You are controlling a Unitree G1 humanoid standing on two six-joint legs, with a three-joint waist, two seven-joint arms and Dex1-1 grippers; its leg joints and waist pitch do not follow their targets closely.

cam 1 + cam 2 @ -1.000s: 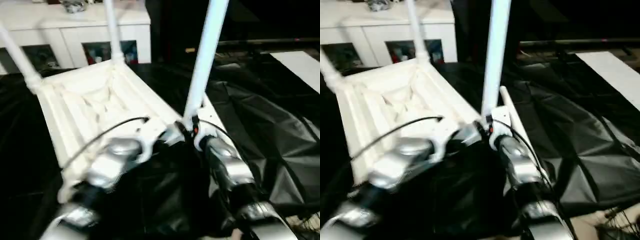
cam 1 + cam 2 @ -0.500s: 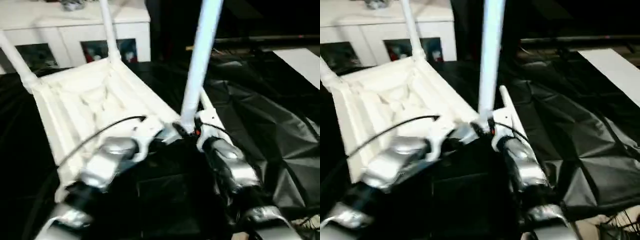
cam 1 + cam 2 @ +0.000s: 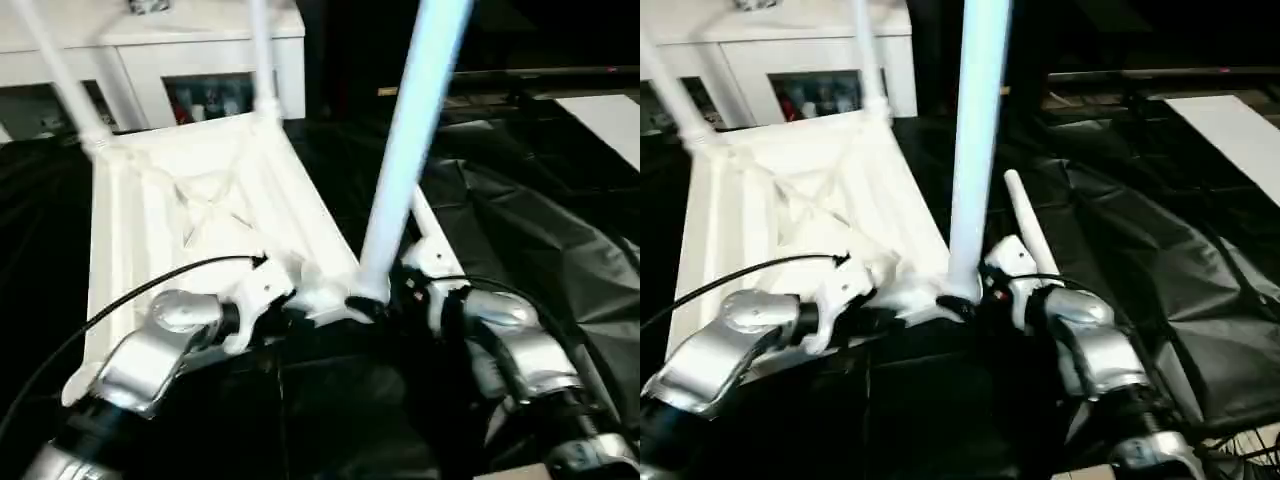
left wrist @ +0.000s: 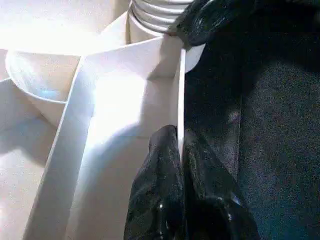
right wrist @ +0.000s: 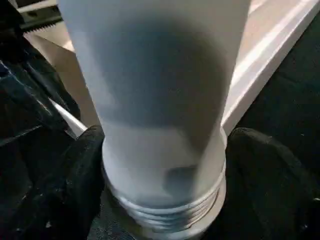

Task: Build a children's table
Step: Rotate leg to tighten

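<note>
Near leg (image 3: 405, 160) top beyond frame

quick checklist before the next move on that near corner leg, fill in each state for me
1. Left gripper pinches the tabletop rim wall, fingers shut on it: ok.
2. Right gripper has a finger on each side of the near leg base: ok.
3. Near leg fully threaded into its corner socket: not ok, thread rings are exposed at its foot.
4. Near leg stands straight in the socket: cannot tell.
5. Two far legs stand in their corner sockets: ok.
6. Fourth leg lies loose on the black sheet, beside the tabletop: ok.
</note>
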